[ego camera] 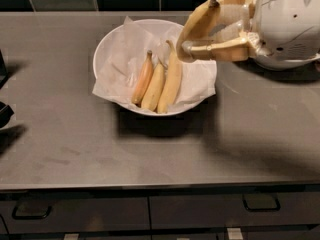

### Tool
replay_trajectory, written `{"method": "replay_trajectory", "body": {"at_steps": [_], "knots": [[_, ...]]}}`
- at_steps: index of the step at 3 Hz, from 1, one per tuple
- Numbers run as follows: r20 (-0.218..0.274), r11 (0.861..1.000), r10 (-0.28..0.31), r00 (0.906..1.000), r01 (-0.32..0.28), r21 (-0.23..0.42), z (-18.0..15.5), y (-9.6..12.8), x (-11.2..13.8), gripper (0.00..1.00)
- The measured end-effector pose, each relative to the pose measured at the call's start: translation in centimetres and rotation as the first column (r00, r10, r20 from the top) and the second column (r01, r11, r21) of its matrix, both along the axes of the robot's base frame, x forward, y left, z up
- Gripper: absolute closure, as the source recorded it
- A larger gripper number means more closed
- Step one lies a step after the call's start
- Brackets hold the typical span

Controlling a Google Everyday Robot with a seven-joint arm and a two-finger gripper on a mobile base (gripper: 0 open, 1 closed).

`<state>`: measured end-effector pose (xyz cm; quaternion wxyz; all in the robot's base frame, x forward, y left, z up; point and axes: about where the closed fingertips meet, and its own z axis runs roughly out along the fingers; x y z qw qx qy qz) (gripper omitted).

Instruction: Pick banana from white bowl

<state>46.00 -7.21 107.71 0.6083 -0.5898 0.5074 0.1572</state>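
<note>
My gripper (pixel 207 31) is shut on the banana (pixel 196 25), a curved pale-yellow one with a dark stem tip at its upper end. I hold it in the air above the right rim of the white bowl (pixel 112 39). The bowl is lined with crinkled white paper and still holds three bananas: a shorter orange-tinged one (pixel 143 78) on the left, a yellow one (pixel 154 86) in the middle and a long straighter one (pixel 171 80) on the right.
The bowl stands on a grey counter (pixel 65 134) with drawers (pixel 210 211) below its front edge. My white arm body (pixel 287 24) fills the upper right. A dark object (pixel 4 111) sits at the left edge.
</note>
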Motion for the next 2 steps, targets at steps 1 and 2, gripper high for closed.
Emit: {"method": "replay_trajectory", "body": {"at_steps": [1, 2], "knots": [[-0.022, 0.993, -0.019, 0.9996, 0.021, 0.119, 0.84, 0.07, -3.43, 1.00], [-0.026, 0.988, -0.030, 0.9992, 0.034, 0.150, 1.63, -0.30, -3.88, 1.00]]}}
